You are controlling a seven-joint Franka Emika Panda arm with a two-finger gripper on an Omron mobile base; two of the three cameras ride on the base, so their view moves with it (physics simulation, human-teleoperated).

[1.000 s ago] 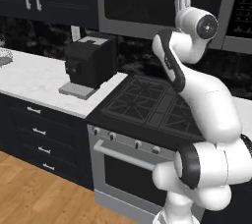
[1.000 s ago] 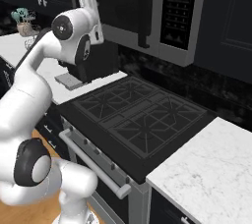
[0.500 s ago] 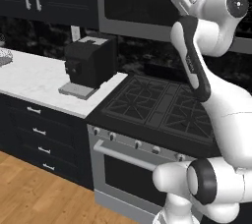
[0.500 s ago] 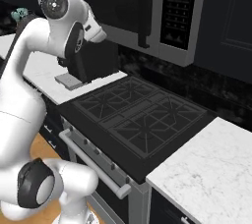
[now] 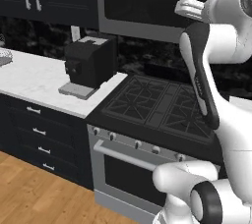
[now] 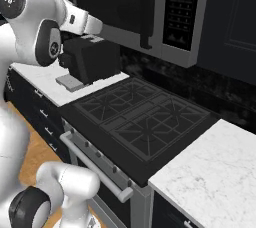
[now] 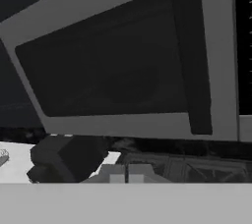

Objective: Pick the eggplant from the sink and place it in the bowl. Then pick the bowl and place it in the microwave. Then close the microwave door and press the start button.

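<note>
Claw (image 5: 183, 8) raised before the microwave door (image 7: 123, 66) — shut, it seems, so I'm placed for the start button — fingers apparently pressed together, holding nothing.

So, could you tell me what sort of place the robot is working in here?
A home kitchen, rendered: a gas stove with an oven below, a black coffee machine on a white marble counter, and a microwave mounted above.

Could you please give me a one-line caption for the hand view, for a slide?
End effector faces the closed microwave door, above the coffee machine and stove.
</note>
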